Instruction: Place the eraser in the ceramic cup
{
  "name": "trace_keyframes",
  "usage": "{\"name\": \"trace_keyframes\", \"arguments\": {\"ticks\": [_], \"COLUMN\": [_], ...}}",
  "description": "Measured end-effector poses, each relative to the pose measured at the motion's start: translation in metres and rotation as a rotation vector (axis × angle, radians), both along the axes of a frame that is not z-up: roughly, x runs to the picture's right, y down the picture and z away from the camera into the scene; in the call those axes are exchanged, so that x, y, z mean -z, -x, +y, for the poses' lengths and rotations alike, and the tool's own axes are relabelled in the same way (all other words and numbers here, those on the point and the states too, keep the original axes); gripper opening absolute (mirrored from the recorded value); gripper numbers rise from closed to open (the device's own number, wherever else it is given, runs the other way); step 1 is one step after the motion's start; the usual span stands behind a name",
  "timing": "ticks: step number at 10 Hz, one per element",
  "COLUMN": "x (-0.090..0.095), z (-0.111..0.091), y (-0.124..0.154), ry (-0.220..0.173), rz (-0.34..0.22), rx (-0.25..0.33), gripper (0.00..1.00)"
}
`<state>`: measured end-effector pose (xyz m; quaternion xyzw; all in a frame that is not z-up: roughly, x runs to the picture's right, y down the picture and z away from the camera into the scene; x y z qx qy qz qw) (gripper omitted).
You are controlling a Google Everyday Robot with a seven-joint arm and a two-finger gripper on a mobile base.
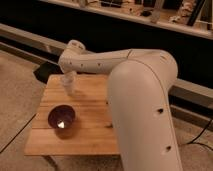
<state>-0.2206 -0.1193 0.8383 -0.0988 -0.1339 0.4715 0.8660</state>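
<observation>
Camera view: tough to separate the pincer (68,76) from the pale, smooth ceramic cup (69,89) right beneath it, back left on the wooden plank table (90,107); pressed together, by the look of it. Can't make out the eraser anywhere. Table's right side blocked by the fat white arm (142,95). Glossy dark round bowl (61,119) front left.

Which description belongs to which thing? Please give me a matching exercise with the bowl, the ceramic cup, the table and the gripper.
Things:
1. bowl
2. ceramic cup
3. table
4. gripper

Descriptions:
A. light wood, bears the other things
B. jaws shut, just over the cup
C. dark and wide, toward the table's front left
D. pale and small, toward the table's far left

Pairs: 1-C, 2-D, 3-A, 4-B
</observation>
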Motion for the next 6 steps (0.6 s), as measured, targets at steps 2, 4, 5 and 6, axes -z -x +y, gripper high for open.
{"name": "trace_keyframes", "arguments": {"ticks": [2, 4, 5, 6], "x": [-0.011, -0.028, -0.037, -0.043], "z": [-0.002, -0.009, -0.013, -0.017], "y": [0.007, 0.008, 0.006, 0.005], "ry": [-0.005, -0.01, -0.011, -0.011], "rz": [0.002, 0.017, 0.027, 0.033], "rx": [0.006, 0.002, -0.003, -0.01], "gripper": [0.0, 0.0, 0.0, 0.0]}}
